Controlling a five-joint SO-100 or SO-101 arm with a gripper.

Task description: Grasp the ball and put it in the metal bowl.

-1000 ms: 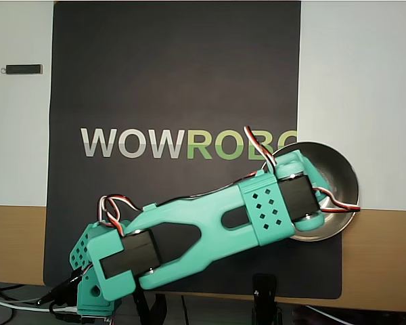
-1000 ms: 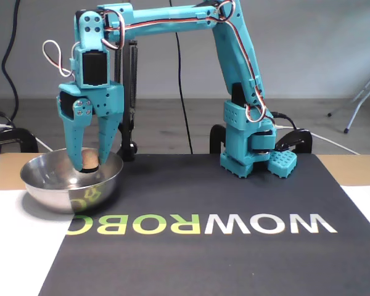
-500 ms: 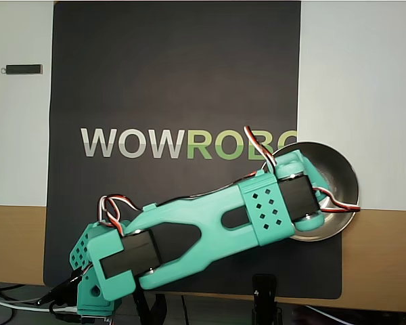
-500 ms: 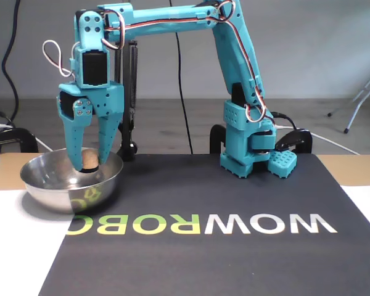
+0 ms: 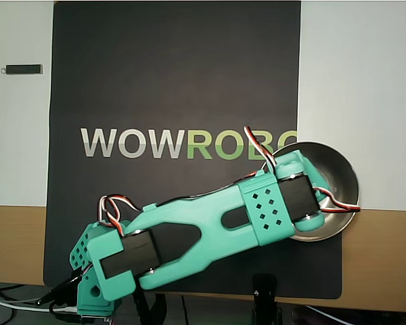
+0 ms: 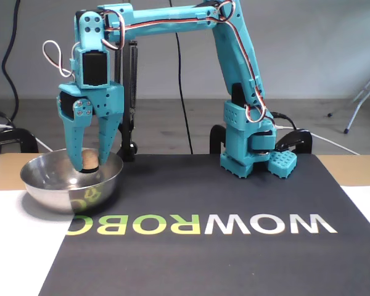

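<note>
In the fixed view my teal gripper [image 6: 89, 166] points straight down into the metal bowl [image 6: 52, 190], at the left end of the black mat. Its two fingers are shut on the small tan ball [image 6: 90, 160], which sits inside the bowl, its dark underside in view. From overhead the bowl [image 5: 346, 177] lies at the mat's right edge. There my wrist and forearm cover its left half, hiding both the ball and the fingertips.
A black mat [image 5: 176, 81] printed WOWROBO covers the table's middle. My arm's base [image 6: 250, 151] stands at the mat's back edge, with black clamps and cables near it. A small dark stick [image 5: 24, 69] lies on the white surface at the overhead view's far left.
</note>
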